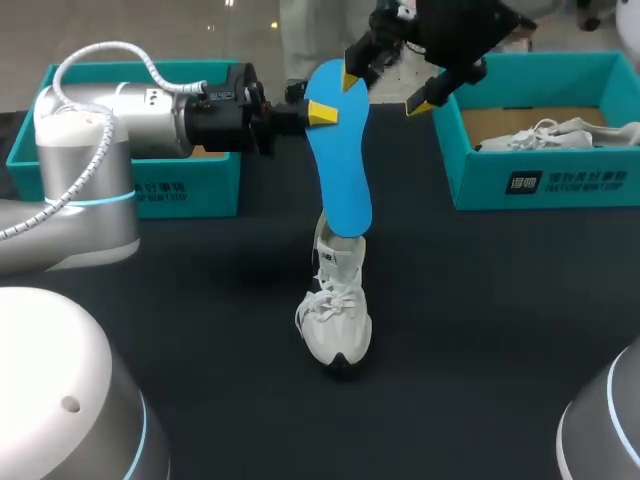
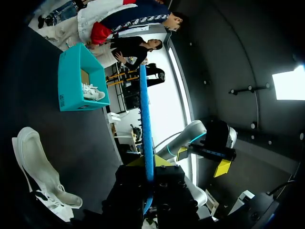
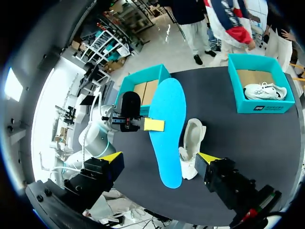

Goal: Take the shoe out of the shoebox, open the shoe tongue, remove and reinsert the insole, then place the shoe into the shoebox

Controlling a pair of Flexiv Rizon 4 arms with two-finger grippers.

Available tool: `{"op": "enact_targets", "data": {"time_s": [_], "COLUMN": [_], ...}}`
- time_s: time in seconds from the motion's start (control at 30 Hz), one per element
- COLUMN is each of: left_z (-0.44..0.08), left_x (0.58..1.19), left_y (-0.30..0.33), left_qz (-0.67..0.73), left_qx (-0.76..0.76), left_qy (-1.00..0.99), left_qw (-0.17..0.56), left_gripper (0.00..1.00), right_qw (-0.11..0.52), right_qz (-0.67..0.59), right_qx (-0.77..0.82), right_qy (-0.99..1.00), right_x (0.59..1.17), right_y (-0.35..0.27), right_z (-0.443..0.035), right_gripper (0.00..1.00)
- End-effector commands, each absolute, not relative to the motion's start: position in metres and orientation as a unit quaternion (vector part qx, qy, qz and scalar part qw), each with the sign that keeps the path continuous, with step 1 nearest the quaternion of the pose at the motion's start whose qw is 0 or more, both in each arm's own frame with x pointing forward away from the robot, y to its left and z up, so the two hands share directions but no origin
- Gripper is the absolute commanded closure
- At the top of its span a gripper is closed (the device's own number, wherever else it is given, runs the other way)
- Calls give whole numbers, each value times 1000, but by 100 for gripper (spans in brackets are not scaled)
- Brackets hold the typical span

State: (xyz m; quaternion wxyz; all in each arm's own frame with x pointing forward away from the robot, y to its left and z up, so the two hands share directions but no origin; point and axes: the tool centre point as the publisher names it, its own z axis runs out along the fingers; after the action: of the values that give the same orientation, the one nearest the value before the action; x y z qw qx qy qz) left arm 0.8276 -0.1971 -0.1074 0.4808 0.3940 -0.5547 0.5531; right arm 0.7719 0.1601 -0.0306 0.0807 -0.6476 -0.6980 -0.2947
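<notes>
A blue insole (image 1: 337,150) hangs above the table, and my left gripper (image 1: 320,112) is shut on its edge near the upper end. The insole's lower end is over the white shoe (image 1: 336,305), which stands on the black table. My right gripper (image 1: 388,88) is open, up beside the insole's top, touching nothing. The left wrist view has the insole (image 2: 145,124) edge-on between my left gripper's (image 2: 148,164) fingers, the shoe (image 2: 38,176) off to one side. From the right wrist, the insole (image 3: 167,124) and shoe (image 3: 193,140) lie ahead of my open right gripper (image 3: 159,157).
A teal shoebox (image 1: 150,190) stands at the back left, behind my left arm. A second teal shoebox (image 1: 540,185) at the back right holds another white shoe (image 1: 560,135). Bare black table surrounds the standing shoe.
</notes>
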Motion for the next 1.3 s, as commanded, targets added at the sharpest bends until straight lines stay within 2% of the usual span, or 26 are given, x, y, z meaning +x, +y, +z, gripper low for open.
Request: {"op": "enact_targets", "data": {"time_s": [0.03, 0.37, 0.7, 1.3], "left_z": [-107, -107, -107, -107], "left_x": [827, 827, 827, 827], "left_y": [-197, -197, -197, -197], "left_qz": [553, 553, 553, 553], "left_qx": [395, 395, 395, 395], "left_qy": [-555, -555, -555, -555], "left_qw": [480, 480, 480, 480], "left_gripper": [100, 100, 100, 100], "right_qw": [122, 122, 181, 237], "right_qz": [-334, -334, -448, -483], "right_qx": [-629, -629, -596, -548], "right_qy": [-692, -692, -641, -641], "right_x": [772, 772, 772, 790], "right_y": [158, 158, 136, 123], "right_z": [-35, -35, -50, -59], "right_gripper": [0, 0, 0, 0]}}
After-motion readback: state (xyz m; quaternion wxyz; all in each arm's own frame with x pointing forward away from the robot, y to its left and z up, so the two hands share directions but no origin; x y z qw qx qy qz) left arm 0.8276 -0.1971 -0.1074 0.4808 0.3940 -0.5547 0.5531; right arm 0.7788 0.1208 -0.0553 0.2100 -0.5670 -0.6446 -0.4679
